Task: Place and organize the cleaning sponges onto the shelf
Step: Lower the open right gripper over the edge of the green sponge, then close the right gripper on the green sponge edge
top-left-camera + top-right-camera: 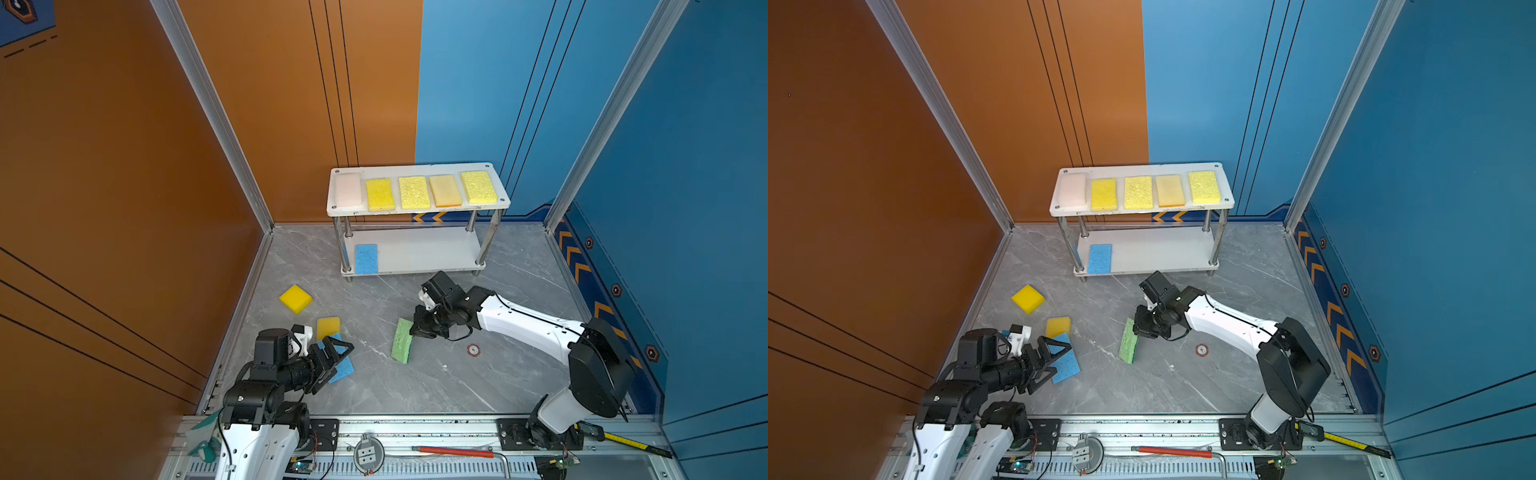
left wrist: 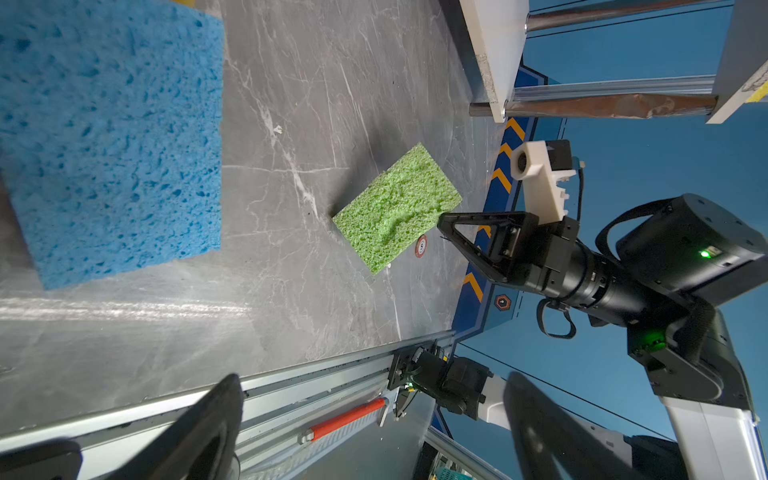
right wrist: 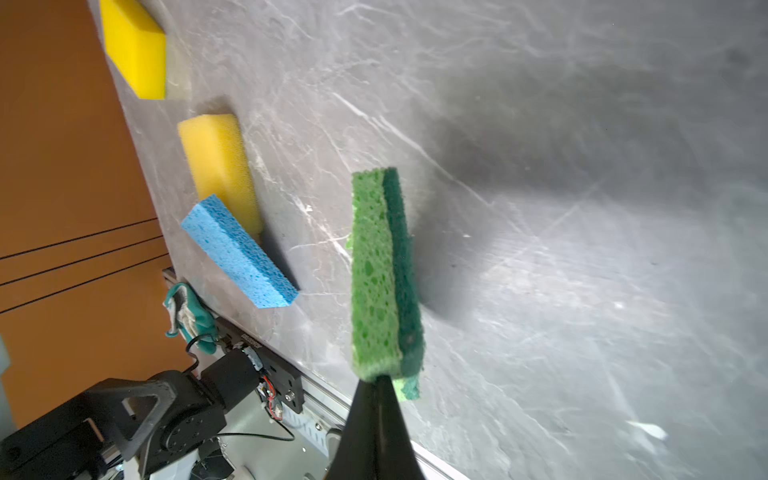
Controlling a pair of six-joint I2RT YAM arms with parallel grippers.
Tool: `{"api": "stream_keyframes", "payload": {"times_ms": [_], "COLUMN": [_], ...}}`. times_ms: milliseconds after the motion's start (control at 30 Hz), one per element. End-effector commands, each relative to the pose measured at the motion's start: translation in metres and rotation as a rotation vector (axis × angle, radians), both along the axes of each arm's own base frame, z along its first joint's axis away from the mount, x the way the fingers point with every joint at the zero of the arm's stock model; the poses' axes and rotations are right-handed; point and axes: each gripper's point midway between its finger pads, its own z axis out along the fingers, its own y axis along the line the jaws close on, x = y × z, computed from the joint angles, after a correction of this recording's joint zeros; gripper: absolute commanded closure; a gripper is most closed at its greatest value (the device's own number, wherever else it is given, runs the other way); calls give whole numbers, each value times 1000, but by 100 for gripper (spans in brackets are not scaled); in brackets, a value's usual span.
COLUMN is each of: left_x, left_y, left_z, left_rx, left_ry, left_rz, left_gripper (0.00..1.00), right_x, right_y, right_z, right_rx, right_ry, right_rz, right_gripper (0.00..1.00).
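Observation:
My right gripper (image 1: 415,330) (image 3: 378,380) is shut on one end of the green sponge (image 1: 402,340) (image 3: 376,270) (image 2: 397,208), which stands tilted on its long edge over the floor in front of the shelf (image 1: 417,210). The left gripper (image 1: 336,365) (image 2: 374,424) is open, hovering over a blue sponge (image 1: 345,368) (image 2: 108,137). A yellow-orange sponge (image 1: 328,327) touches that blue one, and a yellow sponge (image 1: 296,298) lies farther back on the left. The shelf's top board carries a pale pinkish sponge (image 1: 348,190) and several yellow ones. Another blue sponge (image 1: 366,258) lies on its lower board.
Orange and blue walls close in the grey marble floor (image 1: 436,374). A metal rail (image 1: 415,428) with a red-handled tool (image 1: 453,451) runs along the front edge. A green-and-white glove (image 3: 187,309) lies by the left arm's base. A small round marker (image 1: 473,350) sits on the floor.

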Motion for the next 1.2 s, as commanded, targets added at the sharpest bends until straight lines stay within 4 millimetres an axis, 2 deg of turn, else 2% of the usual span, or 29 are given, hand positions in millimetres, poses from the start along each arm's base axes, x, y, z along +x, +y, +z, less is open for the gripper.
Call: {"api": "stream_keyframes", "payload": {"times_ms": [0,100,233,667,1033,1167], "left_x": [9,10,11,7,6,5], "left_y": [-1,-1,-1,-4,-6,-5], "left_z": [0,-1,1,8,16,16], "left_rx": [-19,-13,-13,-43,-53,-52], "left_ry": [-15,-11,-15,-32,-49,-49], "left_rz": [4,-2,-6,-12,-22,-20], "left_gripper": [2,2,2,2,2,2], "right_x": [-13,-11,-15,-25,-21,-17], "right_y": [-32,-38,-32,-27,-19,-18], "right_z": [-29,-36,-44,-67,-85,-87], "right_rx": [-143,-182,-211,-267,-243,-252], "right_ry": [77,71,73,81,95,87], "right_rz": [44,42,64,24,-24,-28], "right_gripper": [83,68,60,59,59,63]}}
